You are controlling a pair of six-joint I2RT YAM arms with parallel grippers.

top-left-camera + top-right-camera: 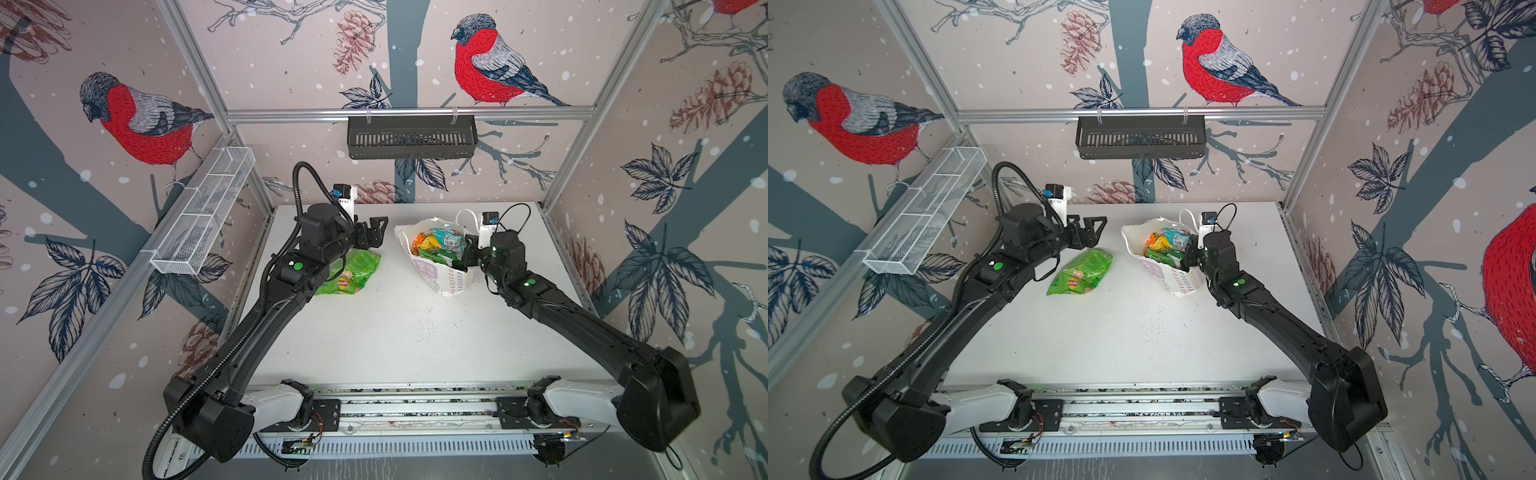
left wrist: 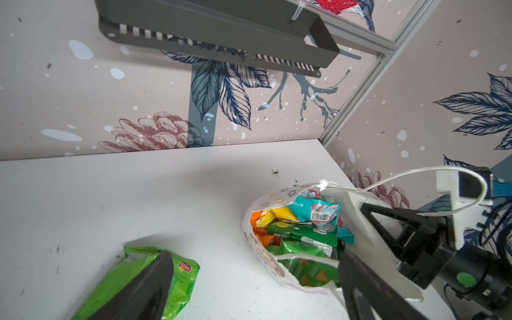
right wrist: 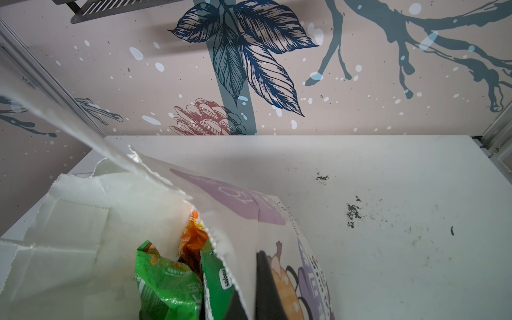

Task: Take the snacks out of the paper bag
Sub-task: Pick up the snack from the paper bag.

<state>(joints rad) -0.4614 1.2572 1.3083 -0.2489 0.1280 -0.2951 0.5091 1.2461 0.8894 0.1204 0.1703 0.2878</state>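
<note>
Bag (image 1: 451,279) upright on table (image 1: 395,340), right of centre, far half, mouth open, torn rim. White cord handle sticks up on its far side. One big green packet (image 1: 353,274) lies flat on the table, left of the bag and apart from it. Snacks (image 2: 302,230) fill the bag: green ones near, orange and yellow left, teal far. Right gripper (image 1: 468,257) is at the bag's right rim, fingers together, clamped on the paper wall; right wrist view shows one finger inside and one outside. Left gripper (image 1: 374,232) hangs above the far end of the green packet, fingers wide apart, nothing between them.
</note>
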